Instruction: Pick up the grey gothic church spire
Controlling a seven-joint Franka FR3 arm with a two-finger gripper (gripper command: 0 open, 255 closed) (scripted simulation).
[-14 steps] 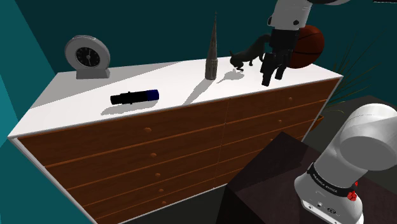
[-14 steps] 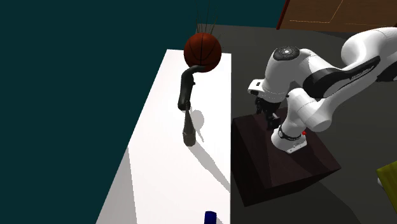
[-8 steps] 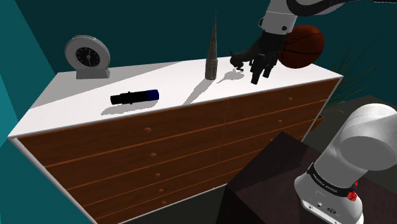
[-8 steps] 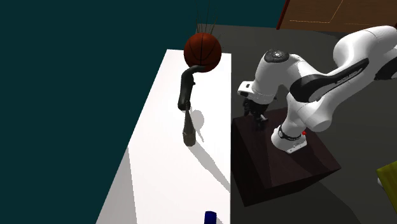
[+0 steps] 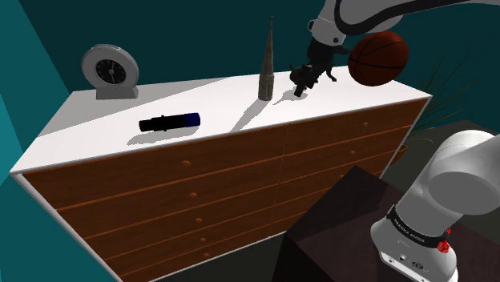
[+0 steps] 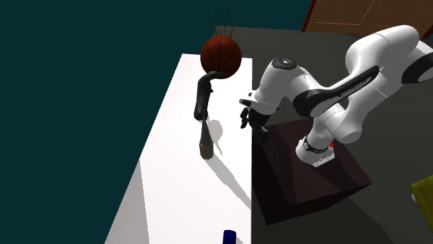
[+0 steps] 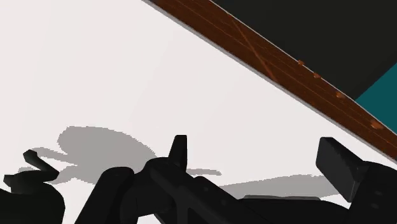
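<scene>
Hand (image 5: 301, 85) open and empty over the dresser (image 5: 120, 132); grey spire (image 5: 267, 68) upright nearby, toward shoulder view's left.

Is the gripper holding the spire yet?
No, the gripper hangs apart from the upright spire, to its right in the shoulder view.

We are seeing the dresser's top (image 5: 120, 128) as smooth, matt white and its drawer fronts (image 5: 208, 192) as reddish-brown wood. We are reading the spire (image 5: 267, 76) as matt grey, the basketball (image 5: 378, 58) as faintly shiny, and the arm (image 6: 361, 62) as glossy white.
</scene>
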